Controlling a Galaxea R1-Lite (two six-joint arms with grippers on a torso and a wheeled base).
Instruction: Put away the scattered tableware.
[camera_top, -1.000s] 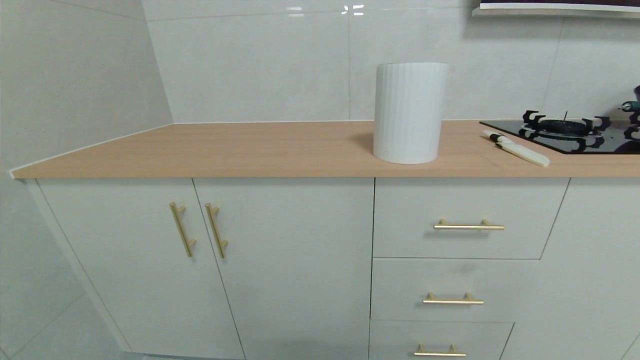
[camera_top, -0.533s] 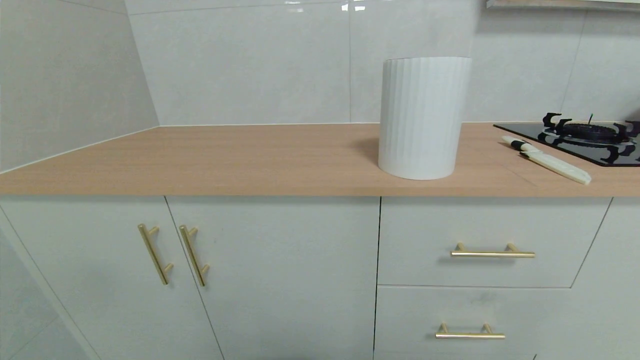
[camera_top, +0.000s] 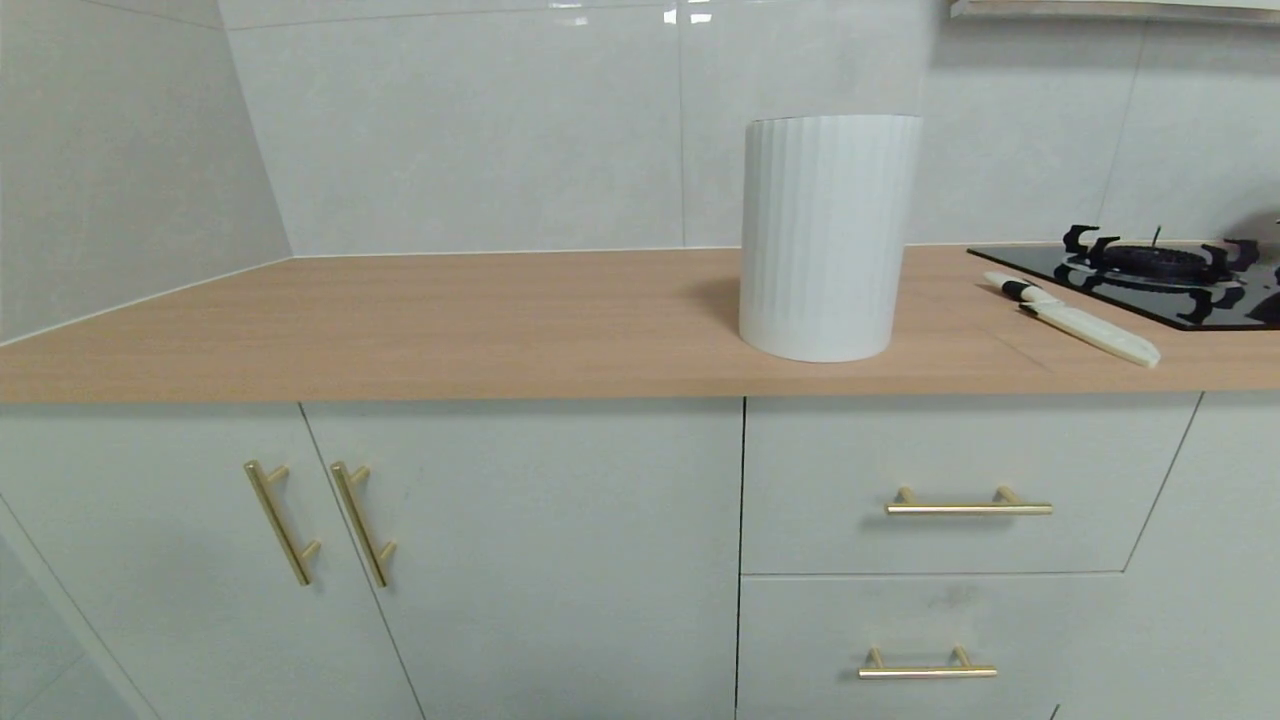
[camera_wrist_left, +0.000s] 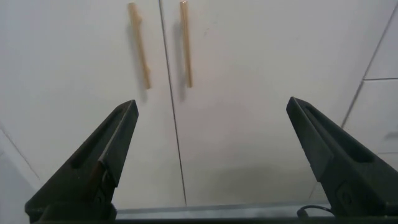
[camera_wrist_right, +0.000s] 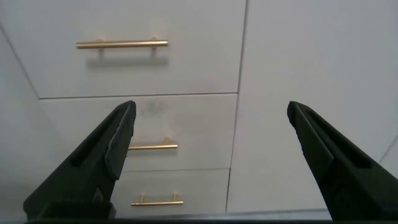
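— Where does the container stand?
— On the counter.
— And around it?
— To the container's right lies the knife, with the hob farther right. The drawers are below the container, and two doors are below-left.

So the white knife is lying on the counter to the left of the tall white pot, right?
No, the side is wrong. The head view shows the white knife lying on the counter to the right of the tall white ribbed container, next to the gas hob.
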